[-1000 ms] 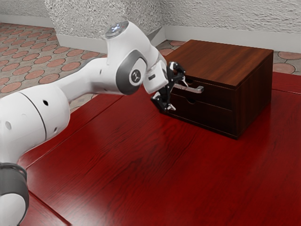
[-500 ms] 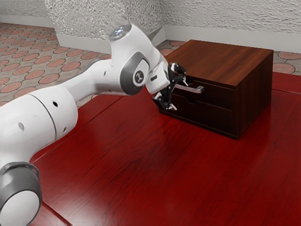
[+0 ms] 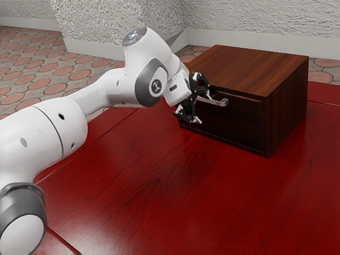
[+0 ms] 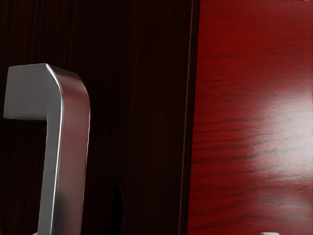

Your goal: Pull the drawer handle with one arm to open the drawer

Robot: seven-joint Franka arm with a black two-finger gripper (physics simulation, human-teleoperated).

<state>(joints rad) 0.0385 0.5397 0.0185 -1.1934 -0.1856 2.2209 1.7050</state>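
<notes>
Two fingers of the tool [image 3: 198, 101] are seen apart in the exterior view, straddling the handle [image 3: 218, 100] near its end, likely so it can be hooked and pulled. Nothing is clamped. The drawer [image 3: 239, 109] is judged flush in its cabinet [image 3: 249, 69] on the bench [image 3: 159, 186], not yet opened. Wrist view: the handle [image 4: 63, 147] is seen close ahead against the drawer [image 4: 142, 98] front, with the bench [image 4: 254, 122] beside it.

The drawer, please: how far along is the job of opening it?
Approach looks done: the gripper sits at the handle, jaws open above and below it. Gripping is in hand. Left: closing and pulling; the drawer front looks flush with the cabinet.
</notes>
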